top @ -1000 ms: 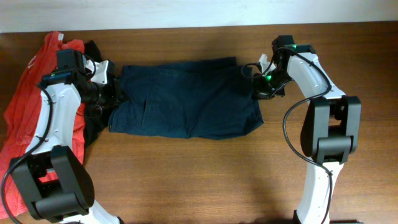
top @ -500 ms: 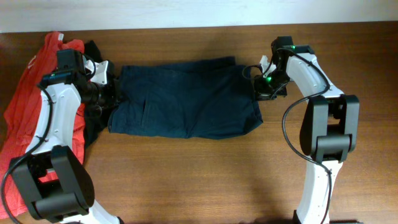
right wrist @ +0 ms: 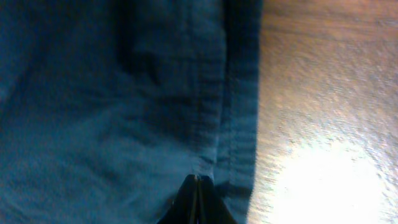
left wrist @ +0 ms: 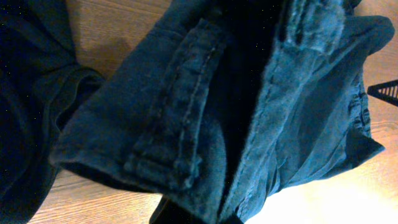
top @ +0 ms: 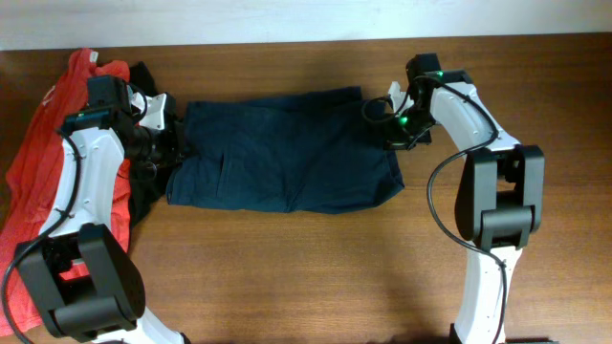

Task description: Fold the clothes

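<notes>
Right gripper [right wrist: 198,193]: jaws were pressed together, tips meeting in a thin wedge, pinching the stitched hem of the dark blue shorts [right wrist: 112,93] right at the edge where cloth met the wood table [right wrist: 323,112]. Seen from above, that gripper sat at the shorts' upper right corner, w/ its arm curving in from the right side

Left gripper [top: 172,145]: jaws were closed on the shorts. The wrist cam was filled w/ bunched cloth, a belt loop [left wrist: 168,124] and a rolled waistband, w/ only a dark sliver at the bottom edge. From overhead it was touching the shorts' left end

The shorts, left end held up off the table, lay spread across the far middle of the table, btwn the two arms, long side running left to right. Just beside their left end a black garment [top: 143,196] showed partly under the left arm, and past that a red garment [top: 38,162] was heaped at the table's left edge
</notes>
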You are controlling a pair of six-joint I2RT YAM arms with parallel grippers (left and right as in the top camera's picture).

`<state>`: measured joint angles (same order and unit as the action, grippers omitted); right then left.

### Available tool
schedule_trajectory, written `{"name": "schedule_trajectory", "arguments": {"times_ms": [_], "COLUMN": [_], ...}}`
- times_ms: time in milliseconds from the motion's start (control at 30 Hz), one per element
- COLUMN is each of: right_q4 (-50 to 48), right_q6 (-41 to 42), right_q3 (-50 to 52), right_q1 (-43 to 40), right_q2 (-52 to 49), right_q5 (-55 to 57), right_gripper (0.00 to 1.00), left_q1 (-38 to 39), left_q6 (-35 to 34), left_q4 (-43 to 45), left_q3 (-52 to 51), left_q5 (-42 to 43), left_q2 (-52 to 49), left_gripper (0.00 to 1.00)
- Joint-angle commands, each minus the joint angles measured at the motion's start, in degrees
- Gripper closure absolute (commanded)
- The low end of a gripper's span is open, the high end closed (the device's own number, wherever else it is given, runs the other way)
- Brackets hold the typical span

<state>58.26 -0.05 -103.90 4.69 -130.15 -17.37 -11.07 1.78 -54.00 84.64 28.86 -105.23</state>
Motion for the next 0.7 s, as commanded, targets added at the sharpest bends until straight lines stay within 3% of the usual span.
{"name": "schedule_trajectory", "arguments": {"times_ms": [0,500,667], "right_q4": [-0.26,-0.42,-0.17], "right_q6": [-0.33,-0.33,-0.31], "right_q3": [1.01,2.12,2.14], "right_q1": [0.44,0.5,0.5], "right_q2": [-1.51,-5.92,-7.13], "right_q5": [0.26,0.31,0.24], "right_gripper": [0.96,0.96,0.96], "left_q1": [-0.33,-0.26,3.91], "left_q6": [0.44,0.44,0.39], "left_q4": [-0.13,-1.36,-0.72], "left_q3": [1.73,3.56,4.22], "left_q5": [0.22,0.24,0.26], "left_q2": [1.9,2.54,4.87], "left_gripper": [0.99,1.0,0.99]}}
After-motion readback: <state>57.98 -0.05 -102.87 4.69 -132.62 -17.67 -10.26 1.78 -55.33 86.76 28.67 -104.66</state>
